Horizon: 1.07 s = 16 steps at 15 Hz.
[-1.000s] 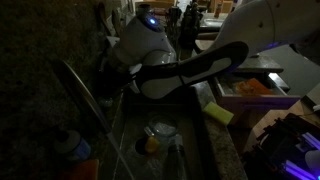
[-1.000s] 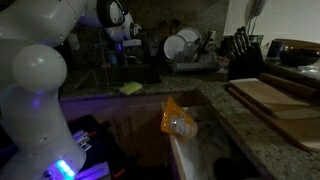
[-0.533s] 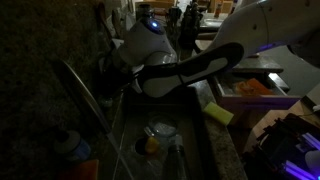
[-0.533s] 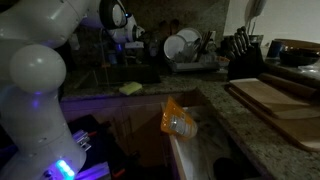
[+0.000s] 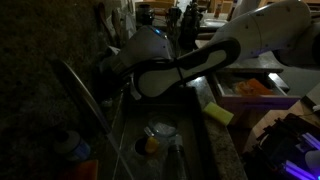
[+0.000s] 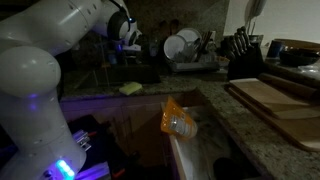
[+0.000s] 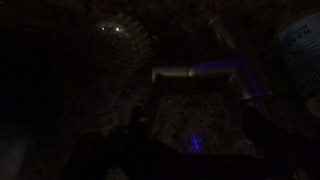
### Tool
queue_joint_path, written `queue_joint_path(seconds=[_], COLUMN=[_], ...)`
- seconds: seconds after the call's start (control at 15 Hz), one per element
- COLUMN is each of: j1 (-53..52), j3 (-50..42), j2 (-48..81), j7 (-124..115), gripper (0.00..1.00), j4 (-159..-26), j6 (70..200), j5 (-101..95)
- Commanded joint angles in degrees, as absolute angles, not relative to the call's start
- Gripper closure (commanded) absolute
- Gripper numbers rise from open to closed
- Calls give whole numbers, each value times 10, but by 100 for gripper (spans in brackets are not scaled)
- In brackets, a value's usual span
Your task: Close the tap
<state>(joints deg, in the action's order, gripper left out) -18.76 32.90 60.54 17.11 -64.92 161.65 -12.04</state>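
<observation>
My fingers point(image 5: 110, 72) show only as a dark clump at the end of my white arm, low over the far end of the sink point(image 5: 192, 150) and hard against the speckled stone wall. They are spread wide and not pinching anything, though every view is dim there. The tap point(image 5: 84, 98) is just beside them: its long slim silver spout runs in a curve along the wall side of the basin, and I cannot tell if I am touching it. A blue-labelled bottle point(image 5: 68, 145) stands by the wall near the spout's closer end. Down in the basin lies the round drain point(image 5: 160, 129), with something small and yellow next to it. A yellow sponge point(image 5: 220, 113) rests on the sink's rim, on the side away from the wall. My wrist view is almost black – 1 short silvery bar point(image 7: 190, 72) with a bend at one end catches bluish light, and a round bristly brush and a labelled bottle show faintly. In an exterior view a dish rack point(image 6: 209, 60) holding plates sits on the stone surface past the sink, with a knife block point(image 6: 240, 55) and a wooden cutting board point(image 6: 275, 95) further along.
</observation>
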Motion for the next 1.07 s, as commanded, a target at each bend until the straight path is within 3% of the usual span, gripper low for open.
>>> queue_joint_path(seconds=[0.0, 0.2, 0.6, 1.0], j1=[-152, -145, -188, -201], j3=[394, 396, 313, 323], j2=[629, 626, 582, 589], j7=[236, 216, 105, 108], gripper=[0, 0, 0, 0], j4=[-644, -645, -645, -631], j6=[1613, 1605, 1544, 1507], j5=[-109, -110, -133, -137])
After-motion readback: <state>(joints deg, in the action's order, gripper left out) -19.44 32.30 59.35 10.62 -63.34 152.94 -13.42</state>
